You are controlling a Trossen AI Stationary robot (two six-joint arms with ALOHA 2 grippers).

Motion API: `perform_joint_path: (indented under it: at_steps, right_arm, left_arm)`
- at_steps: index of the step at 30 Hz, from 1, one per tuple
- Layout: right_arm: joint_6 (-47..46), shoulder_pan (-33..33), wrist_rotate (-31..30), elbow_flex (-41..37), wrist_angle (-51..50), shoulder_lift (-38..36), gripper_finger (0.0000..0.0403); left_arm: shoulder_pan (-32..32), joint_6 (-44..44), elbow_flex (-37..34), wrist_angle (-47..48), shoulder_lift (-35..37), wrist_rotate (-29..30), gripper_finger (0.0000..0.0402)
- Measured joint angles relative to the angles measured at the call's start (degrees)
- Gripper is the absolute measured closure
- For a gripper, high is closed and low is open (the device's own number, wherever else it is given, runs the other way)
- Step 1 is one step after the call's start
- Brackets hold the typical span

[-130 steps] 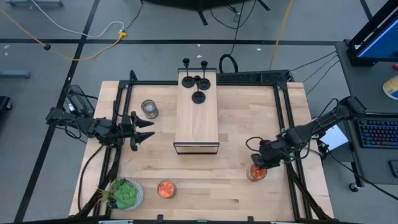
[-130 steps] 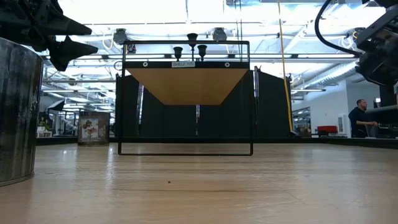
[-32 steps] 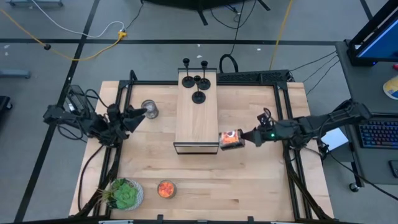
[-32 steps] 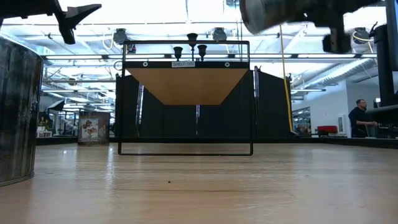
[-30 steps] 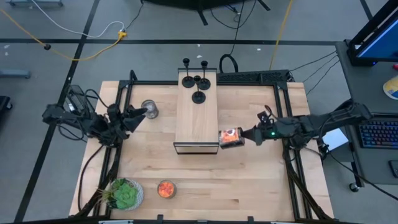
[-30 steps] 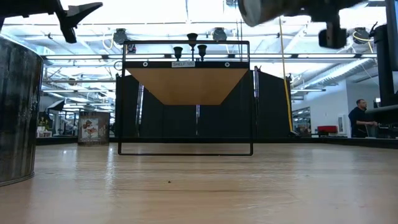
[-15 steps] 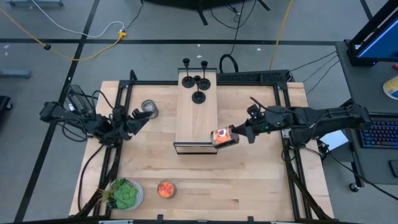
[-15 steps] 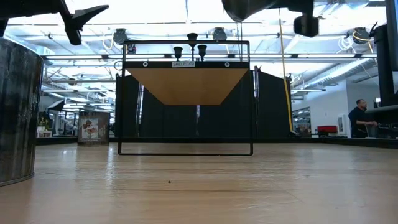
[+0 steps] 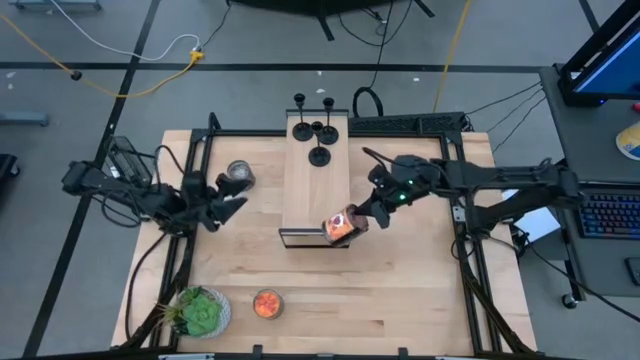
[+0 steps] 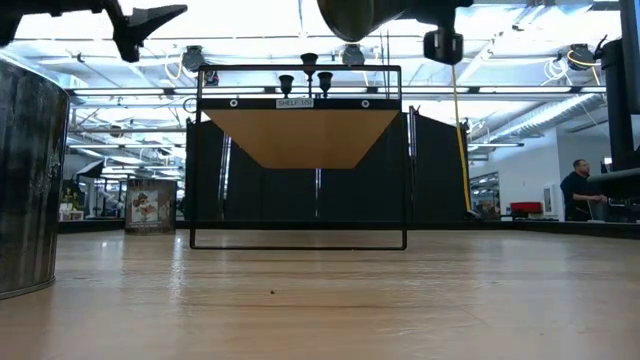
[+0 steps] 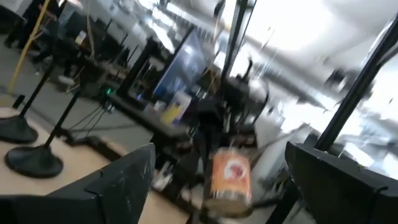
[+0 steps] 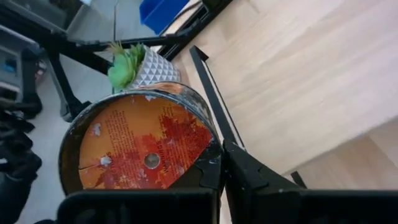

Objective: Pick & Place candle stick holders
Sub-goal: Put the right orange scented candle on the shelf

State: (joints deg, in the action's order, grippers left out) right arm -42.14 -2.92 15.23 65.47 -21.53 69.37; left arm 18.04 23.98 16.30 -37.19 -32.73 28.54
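Observation:
Several small black candle stick holders (image 9: 318,128) stand on their round bases at the far end of a wooden shelf top (image 9: 316,185); they also show in the low view (image 10: 308,75) and two bases in the left wrist view (image 11: 25,149). My right gripper (image 9: 354,221) is shut on a candle jar with a printed orange cover (image 9: 339,224) above the shelf's near end. My left gripper (image 9: 232,205) is open and empty, left of the shelf, near a silver tin (image 9: 240,174). My right gripper holds the orange jar by its round side wall (image 12: 208,163), near the rim, pinched between its two fingers. The fingers come slanting from the table's right and far side. The jar is lifted clear and tilted, its orange round face (image 12: 140,149) toward the wrist camera.
A potted green plant (image 9: 200,312) and a second orange candle (image 9: 267,303) stand at the table's near left. The second candle looms at the left of the low view (image 10: 25,180). A black frame edges the table. A person sits far behind (image 10: 578,185).
My right gripper has carried the orange jar toward the table's left edge and a little toward the far edge, from beside the shelf to over its near end, tipping it further. My left gripper has drifted a little toward the far edge, closer to the silver tin.

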Motion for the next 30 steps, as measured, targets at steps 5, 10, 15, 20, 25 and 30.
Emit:
perform_joint_path:
  at_steps: [5, 10, 15, 20, 25, 30]
  right_arm:
    - [2.9, -1.6, 2.2, 2.6, -0.6, 2.8, 0.0403]
    - [5.5, -2.6, 3.1, 4.4, -1.2, 5.2, 0.0403]
    - [7.8, -2.8, 3.1, 5.9, -1.0, 7.3, 0.0403]
    - [9.6, -2.8, 3.1, 7.0, -1.0, 9.5, 0.0403]
    - [11.0, -2.8, 3.1, 7.3, -1.1, 10.2, 0.0403]
    - [11.7, -3.0, 3.1, 7.3, -1.0, 10.1, 0.0403]
  left_arm:
    - [-0.1, 2.1, 9.3, 15.9, -4.7, 0.4, 0.0038]
    - [-1.6, 2.2, 18.5, 25.1, -10.4, 0.9, 0.0018]
    - [-3.5, 1.1, 26.8, 32.0, -16.6, -1.5, 0.0004]
    - [-5.9, 0.5, 34.4, 39.6, -22.7, -7.1, 0.0006]
    - [-8.9, 1.7, 41.5, 47.4, -29.4, -14.4, 0.0006]
    - [-11.7, 1.9, 48.3, 52.7, -35.9, -22.7, 0.0007]
